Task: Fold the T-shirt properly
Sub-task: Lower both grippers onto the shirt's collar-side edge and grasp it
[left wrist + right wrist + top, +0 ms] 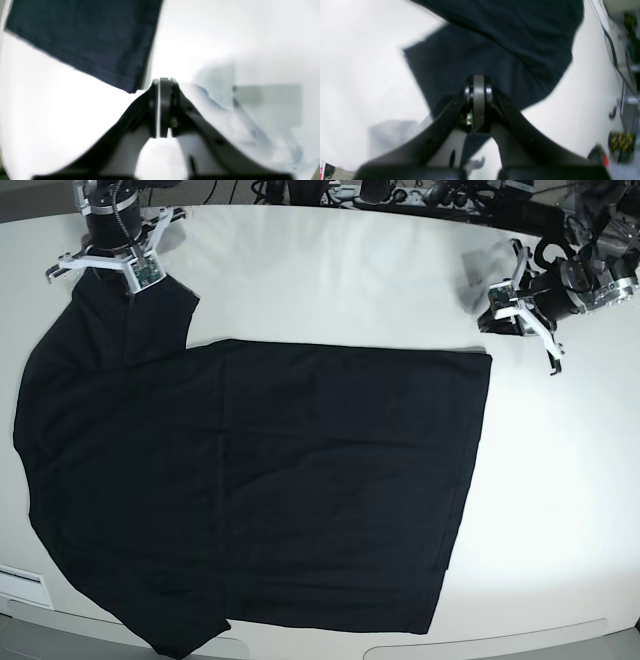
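The black T-shirt (260, 480) lies spread flat on the white table (350, 280), hem toward the right. My left gripper (492, 318) hovers over bare table just beyond the hem's far corner. In the left wrist view a thin bright slit parts its fingers, so my left gripper (162, 81) is open a crack and holds nothing, and the T-shirt (87, 45) corner lies up-left of it. At the far left, my right gripper (125, 280) is above the sleeve's top edge. In its own view my right gripper (478, 78) is shut, tips above the T-shirt (495, 45) sleeve.
Cables and equipment (400, 195) line the table's far edge. The table's near edge (500, 645) runs just below the shirt. Yellow-and-black gear (620, 140) and cables sit off the table, at the right of the right wrist view.
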Robot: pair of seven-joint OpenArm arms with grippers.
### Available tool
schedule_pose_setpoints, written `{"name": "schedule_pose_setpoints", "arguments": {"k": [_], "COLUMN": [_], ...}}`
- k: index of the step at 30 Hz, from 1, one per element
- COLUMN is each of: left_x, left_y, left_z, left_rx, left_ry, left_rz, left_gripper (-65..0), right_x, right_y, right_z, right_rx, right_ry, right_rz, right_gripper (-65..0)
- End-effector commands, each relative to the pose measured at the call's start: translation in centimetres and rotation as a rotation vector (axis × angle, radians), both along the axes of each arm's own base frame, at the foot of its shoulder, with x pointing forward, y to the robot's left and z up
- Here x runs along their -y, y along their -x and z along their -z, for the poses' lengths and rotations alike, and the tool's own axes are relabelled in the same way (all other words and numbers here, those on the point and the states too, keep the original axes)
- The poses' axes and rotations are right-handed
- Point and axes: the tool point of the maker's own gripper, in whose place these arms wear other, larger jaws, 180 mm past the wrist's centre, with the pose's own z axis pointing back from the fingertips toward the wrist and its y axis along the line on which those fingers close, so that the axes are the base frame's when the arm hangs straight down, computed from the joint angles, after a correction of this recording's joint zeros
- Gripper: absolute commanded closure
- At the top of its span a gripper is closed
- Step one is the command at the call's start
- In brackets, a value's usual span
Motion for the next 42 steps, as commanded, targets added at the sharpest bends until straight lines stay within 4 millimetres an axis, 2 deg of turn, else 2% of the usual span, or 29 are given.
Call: {"name": "schedule_pose_setpoints", "arguments": {"k": [1, 3, 4, 10, 13, 20, 24, 29, 30, 31, 33, 34, 36, 40, 42], "left_x": [-0.2, -0.6, -0.7, -0.8, -0.1, 1.0, 1.5, 2.7, 3.0, 3.2, 3.5, 3.5, 3.5, 3.3, 3.2], "left_y": [-1.2, -1.5, -1.5, -1.8, -2.1, -2.7, -3.7, -4.2, -4.2, -4.2, -4.2, -4.3, -4.3, -4.4, -4.4], "left_z": [-0.9, 0.1, 0.6, 3.8, 4.6, 4.7, 4.6, 5.5, 5.6, 5.7, 5.9, 5.9, 5.9, 6.0, 6.0], "left_rx": [0.033, 0.013, 0.0, -0.041, -0.013, 0.028, 0.046, 0.043, 0.042, 0.043, 0.042, 0.041, 0.039, 0.039, 0.039], "left_ry": [-0.006, -0.045, -0.059, -0.14, -0.173, -0.188, -0.179, -0.148, -0.141, -0.137, -0.136, -0.138, -0.138, -0.148, -0.155], "left_rz": [0.031, 0.061, 0.073, 0.151, 0.202, 0.262, 0.255, 0.239, 0.238, 0.237, 0.233, 0.227, 0.223, 0.217, 0.213], "left_gripper": [-20.2, -36.4, -39.9, -40.3, -40.3, -40.3, -40.3, -40.0, -37.0, -29.7, -7.3, 0.0, 0.0, 0.0, 0.0], "right_x": [0.2, 0.8, 1.1, 1.7, 1.4, 1.2, 1.1, 1.1, 1.1, 1.1, 1.3, 1.5, 2.1, 3.0, 2.9], "right_y": [-0.4, -0.3, -0.3, -0.3, -0.2, -0.2, -0.4, -0.4, -0.5, -0.5, -0.6, -0.7, -0.9, -1.6, -2.2], "right_z": [-0.8, -0.8, -0.8, -0.9, -0.8, -0.7, -0.9, -1.0, -1.0, -1.0, -1.1, -1.2, -1.6, -2.6, -3.3], "right_rx": [0.028, 0.013, 0.008, -0.006, -0.016, -0.022, -0.005, -0.003, -0.002, 0.0, 0.005, 0.012, 0.033, 0.08, 0.111], "right_ry": [-0.014, -0.049, -0.063, -0.117, -0.117, -0.117, -0.11, -0.111, -0.111, -0.111, -0.102, -0.09, -0.069, -0.047, -0.044], "right_rz": [-0.004, 0.017, 0.025, 0.039, 0.021, 0.007, -0.008, -0.01, -0.01, -0.01, -0.006, -0.006, 0.004, -0.003, -0.034], "right_gripper": [0.0, 0.0, 0.0, 0.0, 0.0, 0.0, 0.0, 0.0, 0.0, 0.0, 0.0, 0.0, -0.7, -15.7, -20.4]}}
